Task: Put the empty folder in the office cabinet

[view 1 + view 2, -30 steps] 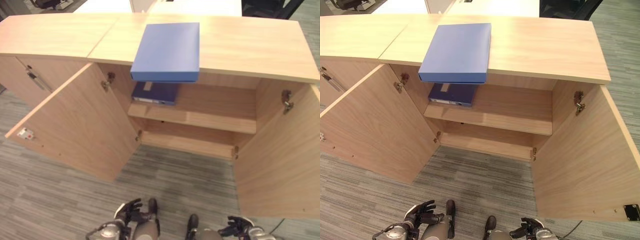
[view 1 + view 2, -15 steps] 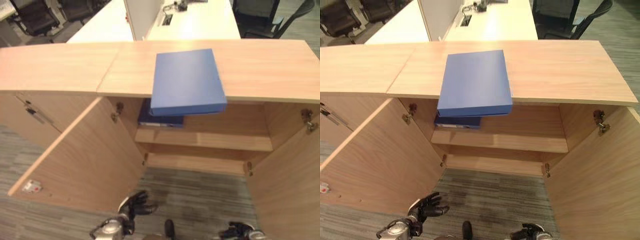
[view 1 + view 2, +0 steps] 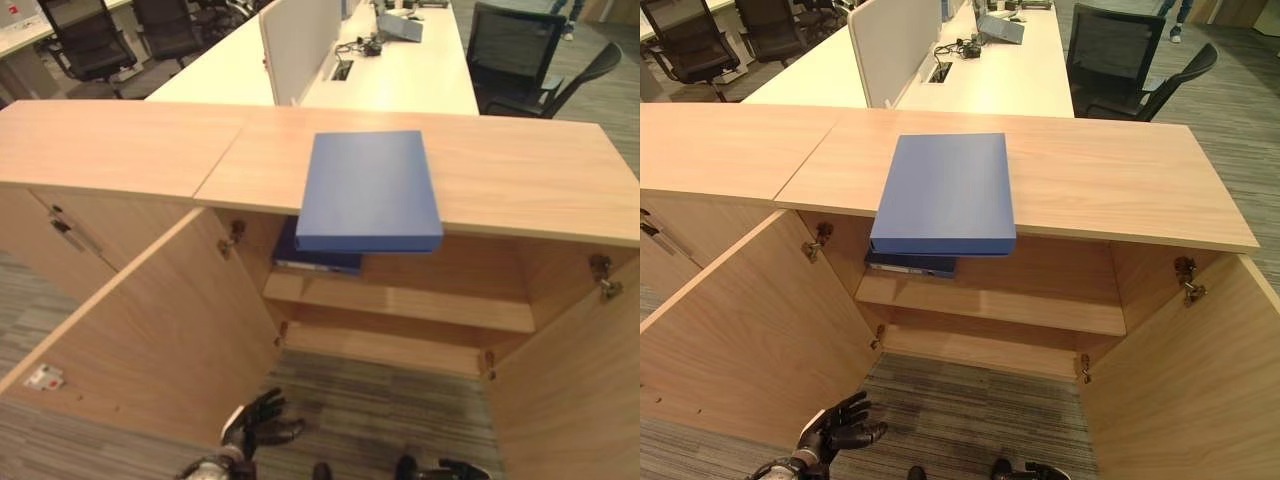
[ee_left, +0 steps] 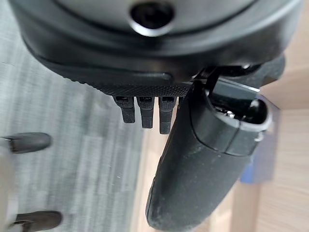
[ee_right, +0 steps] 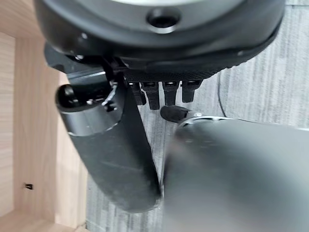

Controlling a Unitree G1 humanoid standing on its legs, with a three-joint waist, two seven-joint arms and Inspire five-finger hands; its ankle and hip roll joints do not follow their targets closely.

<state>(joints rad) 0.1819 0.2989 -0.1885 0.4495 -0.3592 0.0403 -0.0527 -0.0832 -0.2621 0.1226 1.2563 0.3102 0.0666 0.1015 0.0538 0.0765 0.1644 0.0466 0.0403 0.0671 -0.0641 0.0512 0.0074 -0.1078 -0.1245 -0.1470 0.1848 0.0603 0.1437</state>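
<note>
Two doors stand open on the cabinet (image 3: 400, 300). At frame centre the folder (image 3: 368, 190) lies flat on its top, overhanging the edge. Left hand (image 3: 255, 428), lower left, fingers spread, empty; right hand (image 3: 462, 469), bottom edge, fingers unreadable.

The scene is lit evenly and brightly from overhead. A dim shadow is cast under the cabinet top (image 3: 520, 180), where the shelf (image 3: 400, 300) is darkened beneath the overhanging blue folder (image 3: 368, 190). Slight bending is seen along that top's edges. The left hand (image 4: 203, 159) is rendered blurred at close range.
</note>
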